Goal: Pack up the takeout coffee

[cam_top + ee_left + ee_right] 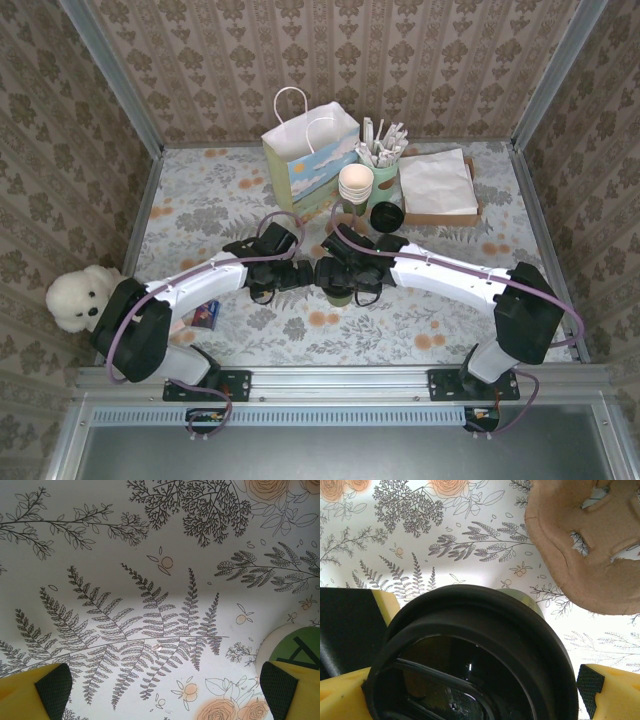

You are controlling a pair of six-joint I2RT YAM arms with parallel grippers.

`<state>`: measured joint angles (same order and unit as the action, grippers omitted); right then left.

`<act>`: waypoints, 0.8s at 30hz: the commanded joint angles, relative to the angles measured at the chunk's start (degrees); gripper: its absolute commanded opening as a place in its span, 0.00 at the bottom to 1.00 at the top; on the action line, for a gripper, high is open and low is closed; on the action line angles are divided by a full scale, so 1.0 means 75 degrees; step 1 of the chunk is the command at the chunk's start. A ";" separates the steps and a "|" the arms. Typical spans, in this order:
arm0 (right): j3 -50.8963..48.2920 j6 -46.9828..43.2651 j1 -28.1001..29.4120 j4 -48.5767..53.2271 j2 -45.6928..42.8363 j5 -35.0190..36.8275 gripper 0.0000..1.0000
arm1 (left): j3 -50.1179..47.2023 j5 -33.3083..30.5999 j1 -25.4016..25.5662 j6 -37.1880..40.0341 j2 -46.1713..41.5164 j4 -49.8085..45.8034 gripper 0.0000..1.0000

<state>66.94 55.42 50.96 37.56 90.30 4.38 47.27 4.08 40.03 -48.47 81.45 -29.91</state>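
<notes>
A pale paper cup with a black lid (485, 630) stands between the wide-apart yellow fingers of my right gripper (475, 690), which is open around it. In the top view this cup (341, 294) sits mid-table under the two wrists. The brown moulded-pulp carrier (590, 550) lies just beyond it to the right. My left gripper (165, 685) faces the right one, open over bare cloth. The cup's white and green side (292, 647) shows beside its right finger. In the top view the left gripper (300, 275) and right gripper (335, 275) almost meet.
A green and blue paper bag (305, 155) stands at the back, with a stack of cream cups (355, 182), a green cup of white sticks (385, 160) and a loose black lid (386, 214) beside it. White napkins (437, 183) lie back right. A white teddy (75, 297) sits at left.
</notes>
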 commanded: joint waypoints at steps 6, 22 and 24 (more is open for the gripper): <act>-0.0190 -0.0006 0.0091 0.0279 0.0299 0.0263 0.90 | -0.0099 0.0136 -0.0031 -0.0031 0.0117 0.0062 1.00; -0.0753 -0.0097 0.0091 0.0007 -0.0266 0.0228 0.74 | 0.0043 0.0300 0.0014 0.0026 0.0121 0.0098 1.00; -0.0809 -0.0173 0.0095 0.0013 -0.0401 0.0211 0.73 | 0.0048 0.0282 0.0013 0.0018 0.0069 0.0098 1.00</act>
<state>63.22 55.53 51.29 32.60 88.14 4.34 47.27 5.85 40.07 -48.45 81.82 -29.08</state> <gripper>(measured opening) 0.793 0.992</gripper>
